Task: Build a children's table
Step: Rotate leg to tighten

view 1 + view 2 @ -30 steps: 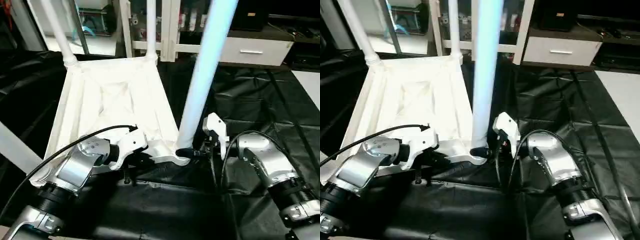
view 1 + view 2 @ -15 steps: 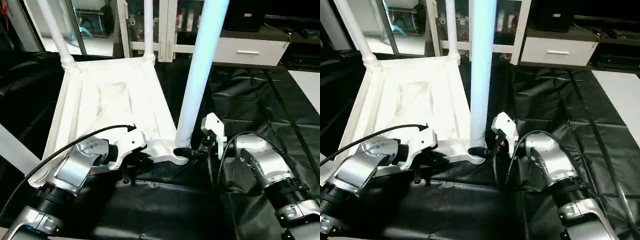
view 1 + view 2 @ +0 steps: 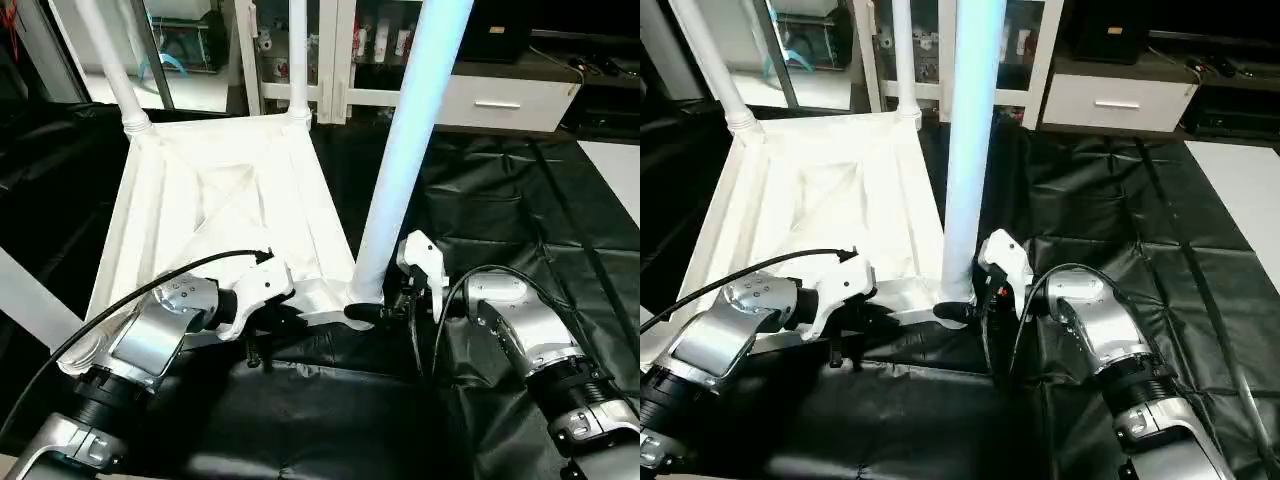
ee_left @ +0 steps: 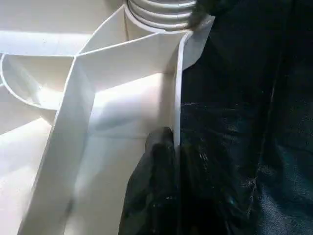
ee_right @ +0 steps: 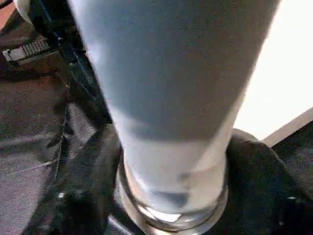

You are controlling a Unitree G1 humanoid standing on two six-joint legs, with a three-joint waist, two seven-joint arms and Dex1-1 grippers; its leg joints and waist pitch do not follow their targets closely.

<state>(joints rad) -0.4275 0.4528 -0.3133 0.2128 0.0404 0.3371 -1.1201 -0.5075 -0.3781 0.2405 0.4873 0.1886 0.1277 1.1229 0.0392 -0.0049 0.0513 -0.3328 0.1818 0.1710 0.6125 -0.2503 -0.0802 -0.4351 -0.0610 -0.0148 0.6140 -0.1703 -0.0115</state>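
Note:
The children's table top lies upside down on the black cloth, its X ribs facing up. Two white legs stand in its far corners. A third leg stands in the near right corner socket. My right gripper is at that leg's base, open, with one black finger on each side of the tube. My left gripper is shut on the thin near rim of the top, close to the same corner.
Black cloth covers the work table, with wrinkled open room to the right. A white tube crosses the lower left edge of the view. White shelving and a drawer unit stand behind the table.
My right gripper has edged a little closer in at the leg's base and its fingers have spread slightly. The left gripper keeps its hold on the rim.

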